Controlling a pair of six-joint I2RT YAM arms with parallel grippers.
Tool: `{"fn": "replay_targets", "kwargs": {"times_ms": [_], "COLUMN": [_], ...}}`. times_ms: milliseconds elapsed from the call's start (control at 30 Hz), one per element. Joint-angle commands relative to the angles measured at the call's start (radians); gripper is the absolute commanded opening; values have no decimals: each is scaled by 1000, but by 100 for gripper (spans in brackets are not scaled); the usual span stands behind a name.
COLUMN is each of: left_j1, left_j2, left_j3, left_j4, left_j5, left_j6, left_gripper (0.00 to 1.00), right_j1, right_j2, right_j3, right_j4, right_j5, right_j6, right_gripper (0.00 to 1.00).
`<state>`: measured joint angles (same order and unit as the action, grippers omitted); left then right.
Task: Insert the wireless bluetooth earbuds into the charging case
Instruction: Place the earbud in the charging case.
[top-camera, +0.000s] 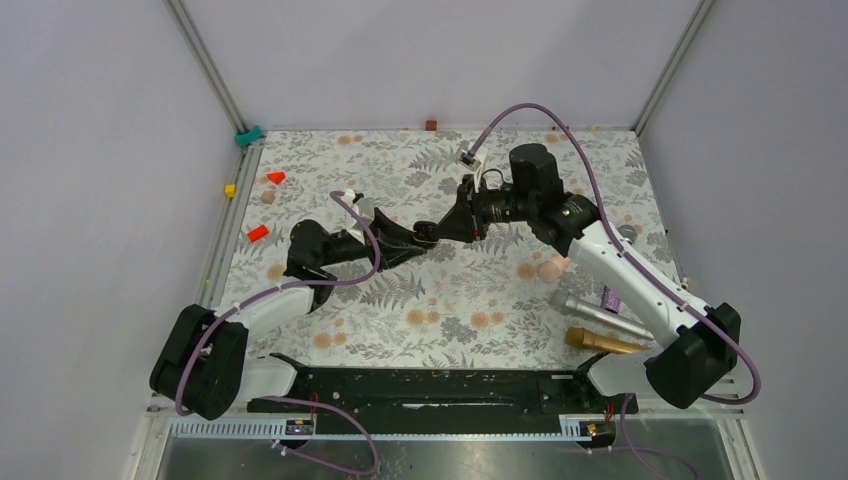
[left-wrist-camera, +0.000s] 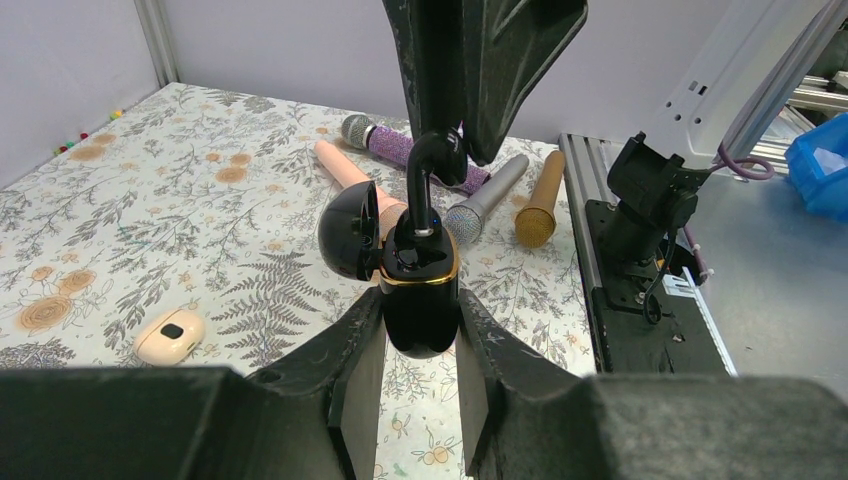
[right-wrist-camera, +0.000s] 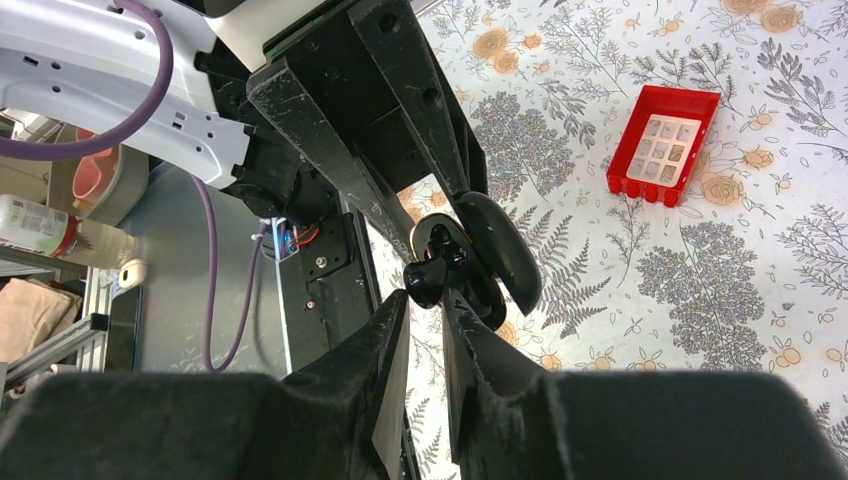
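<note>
- The charging case (left-wrist-camera: 420, 292) is a small glossy black pebble with a gold band around its open mouth. Its rounded lid (left-wrist-camera: 348, 232) is swung back to one side.
- It is held upright above the flowered counter (left-wrist-camera: 150, 200), roughly mid-counter in the top view. It is pinched between the two fingers of the left gripper (left-wrist-camera: 420, 335), which press on its lower sides.
- One earbud (left-wrist-camera: 430, 172), glossy black with a short curved stem, stands directly over the case. Its lower end reaches into the open mouth.
- The right gripper (right-wrist-camera: 430, 318) comes in from the opposite side, its fingers closed on the upper part of that earbud. In its own view the bud sits just beyond the fingertips, with the case and lid right behind.
- No second earbud can be made out; whether one already sits inside the case cannot be told.
- Several microphones (left-wrist-camera: 490, 195) lie on the counter beyond the case, and a red box (right-wrist-camera: 663, 143) lies well apart from it.
</note>
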<state>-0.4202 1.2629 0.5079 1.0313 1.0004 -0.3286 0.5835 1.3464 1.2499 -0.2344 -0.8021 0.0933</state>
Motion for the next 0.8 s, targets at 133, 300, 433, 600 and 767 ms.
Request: {"fn": "replay_targets", "kwargs": {"times_ms": [133,300,433,600,767], "left_j1": [-3,-3,-2,-4,-5], "left_j2": [-26,-31,-31,-28,-34], "left_j3": [34,30,31,33,33], "left_j4": [38,41,36,32,24], "left_j5": [31,36,39,46,51], "left_j6": [4,3,8,13,21], "left_gripper": [0,0,0,0,0], "right_j1": [31,39,44,58,72], "right_j2": [12,19,21,28,45], "right_j3": [55,61,63,68,77], "right_j4": [-16,-33,-34,-46,-62], "right_j5": [30,55,56,59,64], "right_j6": [-48,-69,-72,-82,-87], "right_gripper": [25,25,25,25,25]}}
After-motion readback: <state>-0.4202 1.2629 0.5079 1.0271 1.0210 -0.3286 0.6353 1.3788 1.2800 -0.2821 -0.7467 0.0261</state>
